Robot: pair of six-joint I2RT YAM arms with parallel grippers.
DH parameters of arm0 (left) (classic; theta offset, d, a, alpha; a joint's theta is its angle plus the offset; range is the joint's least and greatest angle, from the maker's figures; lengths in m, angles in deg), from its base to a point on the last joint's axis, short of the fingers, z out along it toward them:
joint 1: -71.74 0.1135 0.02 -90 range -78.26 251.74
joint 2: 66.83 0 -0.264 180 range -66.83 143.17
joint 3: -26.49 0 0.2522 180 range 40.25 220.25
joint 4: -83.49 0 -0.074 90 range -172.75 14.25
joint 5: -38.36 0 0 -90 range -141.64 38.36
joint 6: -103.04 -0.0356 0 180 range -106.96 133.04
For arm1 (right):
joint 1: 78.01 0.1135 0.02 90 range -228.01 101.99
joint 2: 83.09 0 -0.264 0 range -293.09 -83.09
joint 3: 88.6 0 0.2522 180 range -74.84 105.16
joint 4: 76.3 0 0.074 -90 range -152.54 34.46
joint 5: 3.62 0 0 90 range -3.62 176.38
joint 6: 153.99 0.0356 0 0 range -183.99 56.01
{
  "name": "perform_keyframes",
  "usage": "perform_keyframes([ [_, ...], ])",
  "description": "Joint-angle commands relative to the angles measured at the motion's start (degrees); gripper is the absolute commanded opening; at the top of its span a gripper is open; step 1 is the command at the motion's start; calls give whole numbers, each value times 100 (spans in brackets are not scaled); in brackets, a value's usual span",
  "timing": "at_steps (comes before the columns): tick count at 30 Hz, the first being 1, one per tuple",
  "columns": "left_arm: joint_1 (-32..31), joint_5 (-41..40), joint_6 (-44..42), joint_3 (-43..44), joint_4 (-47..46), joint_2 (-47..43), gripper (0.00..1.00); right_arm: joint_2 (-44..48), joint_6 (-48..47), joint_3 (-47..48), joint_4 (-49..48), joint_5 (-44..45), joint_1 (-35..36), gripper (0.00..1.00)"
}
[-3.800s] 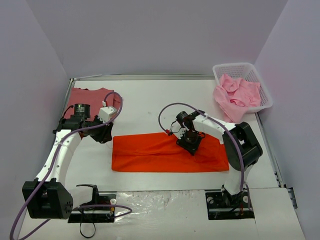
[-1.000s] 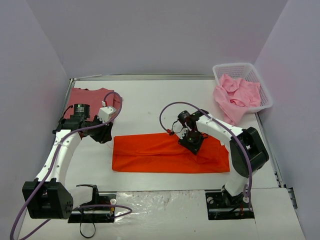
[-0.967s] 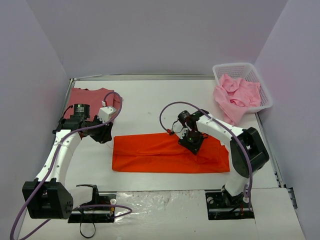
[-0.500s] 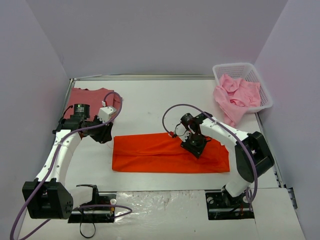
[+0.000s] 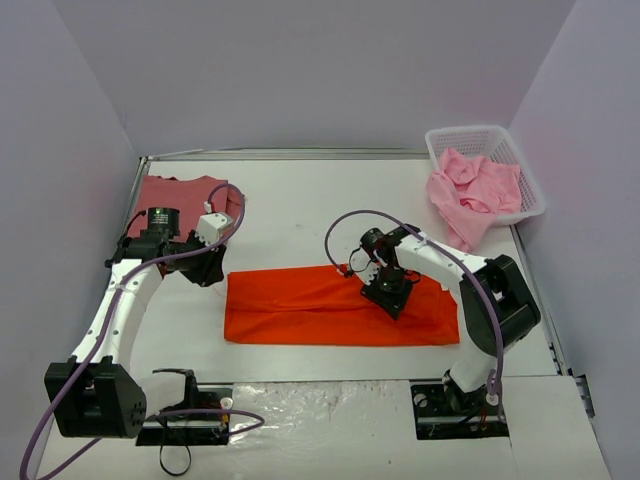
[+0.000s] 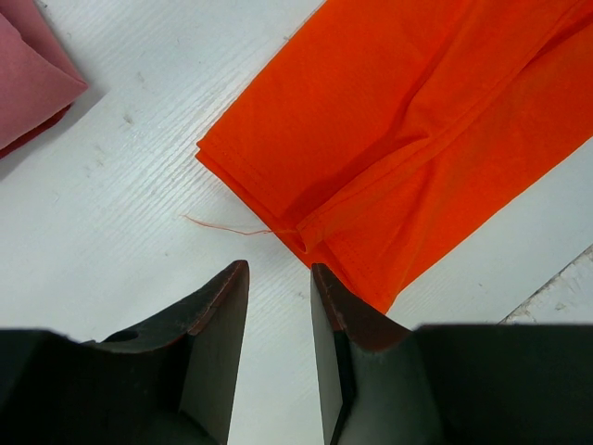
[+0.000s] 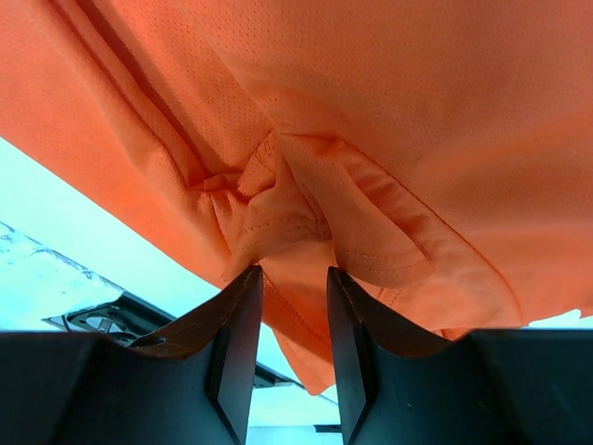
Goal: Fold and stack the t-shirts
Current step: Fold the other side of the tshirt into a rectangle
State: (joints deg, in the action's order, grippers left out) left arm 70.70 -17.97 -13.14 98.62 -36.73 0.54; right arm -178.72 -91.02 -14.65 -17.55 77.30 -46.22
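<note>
Pointing steeply down, the right gripper pinches the bright orange-red cloth t-shirt; the left gripper hovers well above the table, narrowly parted, empty.

Orange-red t-shirt is matt fine-mesh cloth; table finely ribbed white.

A long shirt lies across the middle of the worktop. Behind its left end, in the far left corner, sits a folded shirt. A basket at the far right holds other shirts, some hanging over its near rim.
</note>
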Motion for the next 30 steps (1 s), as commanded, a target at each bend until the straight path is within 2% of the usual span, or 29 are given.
perform_keyframes([
  [1, 34, 140, -72, 25, 30, -198, 32, -122, -39, 11, 220, -50, -68, 30],
  [10, 42, 149, -81, 34, 30, -181, 32, -69, -110, -59, 194, 29, -305, 31],
  [30, 77, 175, -72, 34, 30, -190, 32, -447, -189, 565, 89, -296, -314, 34],
])
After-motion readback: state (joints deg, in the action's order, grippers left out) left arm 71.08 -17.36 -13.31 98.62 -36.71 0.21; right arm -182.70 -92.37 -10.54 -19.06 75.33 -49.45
